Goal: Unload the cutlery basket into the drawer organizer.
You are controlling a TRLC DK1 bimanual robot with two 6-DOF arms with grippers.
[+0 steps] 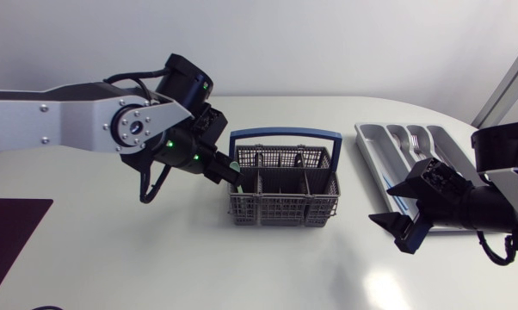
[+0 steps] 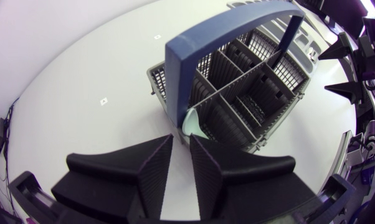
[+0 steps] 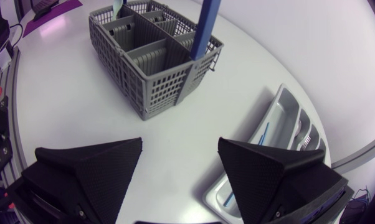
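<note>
Cutlery already lies in the drawer organizer at the worktop's right edge. The basket, mid-worktop, looks nearly emptied, with one pale green piece left at its end. Left gripper is at it; whether it grips, I cannot tell. Right gripper has its fingers spread, empty.

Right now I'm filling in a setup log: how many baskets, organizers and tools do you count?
Cutlery basket: 1
Drawer organizer: 1
Tools: 2, left tool and right tool
Total: 4
</note>
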